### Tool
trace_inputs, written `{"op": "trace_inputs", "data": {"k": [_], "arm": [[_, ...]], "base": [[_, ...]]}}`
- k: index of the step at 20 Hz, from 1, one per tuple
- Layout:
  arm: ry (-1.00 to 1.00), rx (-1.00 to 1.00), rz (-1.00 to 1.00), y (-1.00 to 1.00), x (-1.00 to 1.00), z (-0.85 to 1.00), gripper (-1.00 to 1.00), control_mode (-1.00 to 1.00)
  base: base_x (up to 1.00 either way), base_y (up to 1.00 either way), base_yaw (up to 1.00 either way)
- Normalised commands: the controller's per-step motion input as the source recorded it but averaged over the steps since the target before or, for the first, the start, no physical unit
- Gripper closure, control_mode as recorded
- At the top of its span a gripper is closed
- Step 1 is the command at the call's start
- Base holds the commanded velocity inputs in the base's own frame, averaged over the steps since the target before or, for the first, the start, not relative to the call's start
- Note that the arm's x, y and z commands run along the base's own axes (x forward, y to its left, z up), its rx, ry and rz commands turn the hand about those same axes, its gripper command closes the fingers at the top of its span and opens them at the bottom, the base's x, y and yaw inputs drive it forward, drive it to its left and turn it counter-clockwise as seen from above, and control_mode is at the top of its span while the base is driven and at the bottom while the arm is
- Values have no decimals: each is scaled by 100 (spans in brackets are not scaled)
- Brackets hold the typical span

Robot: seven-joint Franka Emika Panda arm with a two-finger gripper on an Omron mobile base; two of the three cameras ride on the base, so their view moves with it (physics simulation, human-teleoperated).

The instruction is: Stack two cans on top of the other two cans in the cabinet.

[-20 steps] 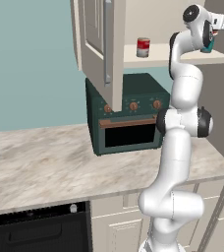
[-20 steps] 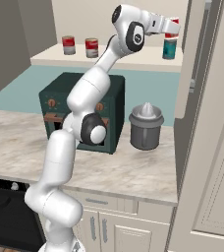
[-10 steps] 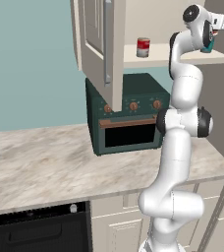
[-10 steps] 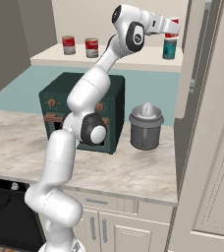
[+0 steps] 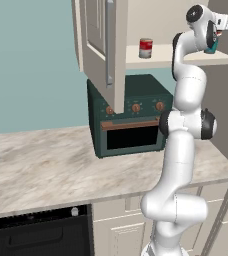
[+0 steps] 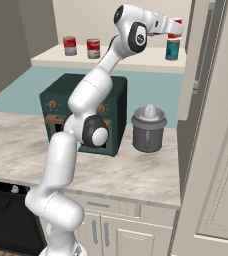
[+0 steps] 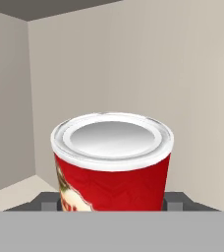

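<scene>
The gripper (image 6: pixel 172 29) reaches high into the large cream wall cabinet (image 5: pixel 98 37) and is clamped on a small red cylindrical can with a white label band and silvery top (image 7: pixel 112 162); in the hand view the two dark fingers flank the can's lower sides. In the right base view that red can sits directly above a teal cylindrical can with a silvery rim (image 6: pixel 172 49) on the pale shelf (image 6: pixel 111 59), apparently resting on it or just over it; whether they touch cannot be told. The grip low on the body keeps the can upright so its base can seat flat on the teal rim.

Two more red-and-white cans (image 6: pixel 70 45) and (image 6: pixel 93 48) stand side by side well to the left on the same shelf, apart from the stack.

Room is tight on the far side: the cabinet's side wall stands just beyond the teal can, and the open panelled door (image 6: pixel 216 120) is close by. The shelf edge lies just in front. The clearest way out seems to be straight back toward the robot. On the marble desk (image 6: pixel 146 170) below stand a dark green oven (image 6: pixel 61 107) and a grey citrus juicer (image 6: pixel 149 129).
</scene>
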Motion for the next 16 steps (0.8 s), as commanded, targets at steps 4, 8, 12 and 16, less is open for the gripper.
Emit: {"op": "trace_inputs", "data": {"k": [4, 8, 12, 16], "arm": [[0, 0, 0, 0, 0, 0, 100, -100], [0, 0, 0, 0, 0, 0, -100, -100], [0, 0, 0, 0, 0, 0, -100, -100], [0, 0, 0, 0, 0, 0, -100, -100]], "base": [[0, 0, 0], [0, 0, 0], [0, 0, 0], [0, 0, 0]]}}
